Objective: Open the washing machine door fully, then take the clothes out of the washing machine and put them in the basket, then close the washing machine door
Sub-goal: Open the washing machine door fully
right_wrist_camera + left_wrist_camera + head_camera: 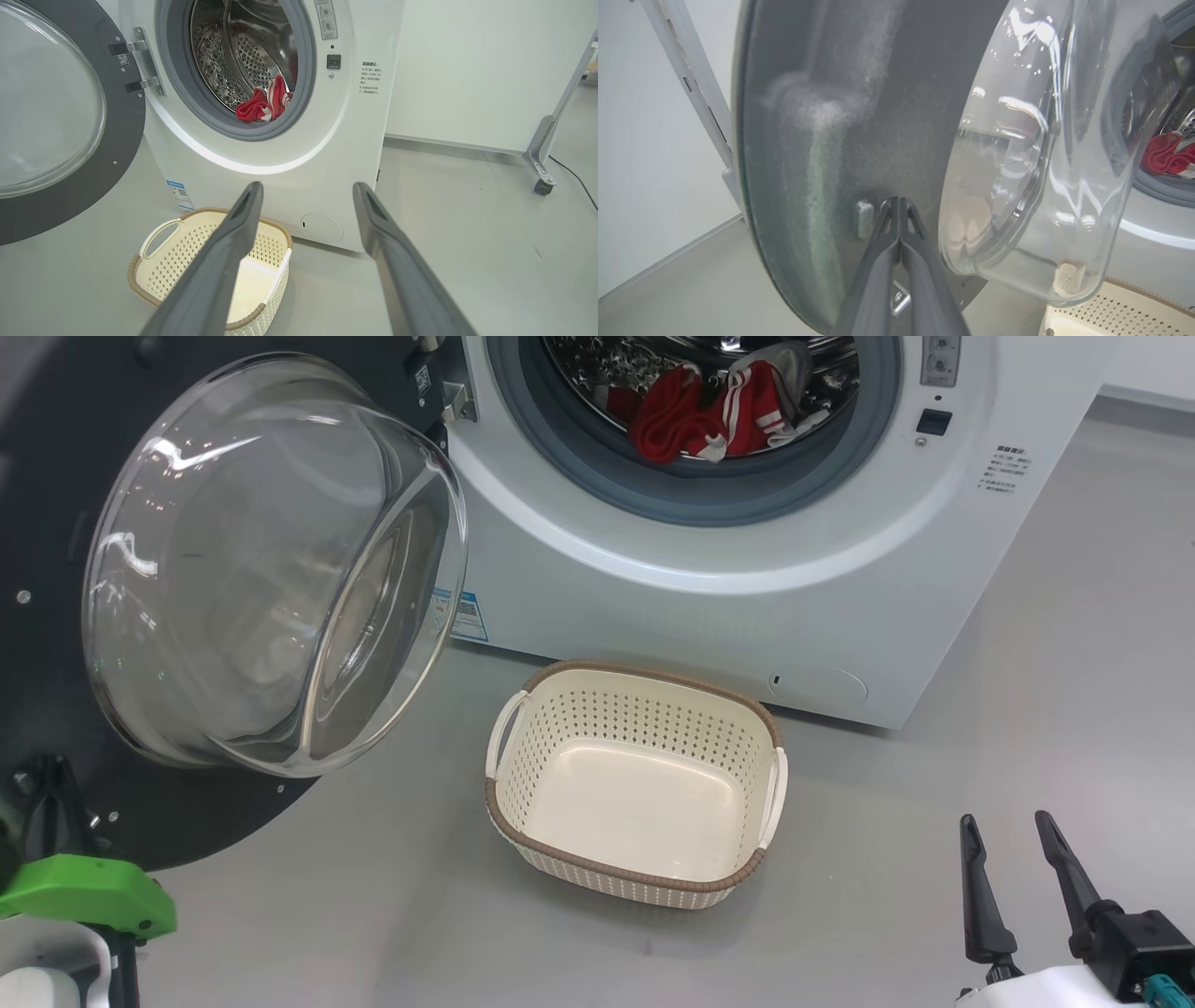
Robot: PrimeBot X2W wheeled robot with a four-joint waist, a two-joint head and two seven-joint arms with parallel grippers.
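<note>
The washing machine door (56, 644) is swung wide to the left of the washing machine (747, 569), hanging on its hinge (140, 60), with the clear glass bowl (271, 569) bulging out from the black inner face. The left tool (899, 203) has its two fingers pressed together with nothing between them. Its tips are at that black face near the door's lower rim, just beside the bowl's edge; whether they touch it cannot be told. The drum mouth stands open inside the grey seal (691, 499), and the red clothes (719, 415) with white stripes lie bunched at the bottom of the steel drum, just behind the seal's lower lip. The basket (644, 672) sits on the grey floor (1027, 663) just in front of the machine's base, below the mouth. Its brown rim lies near the door's lower edge but apart from it, and its cream bottom is bare. The right tool (1004, 821) hangs low to the right of the basket with its fingers spread wide, holding nothing, and open floor lies between it, the basket and the machine front.
</note>
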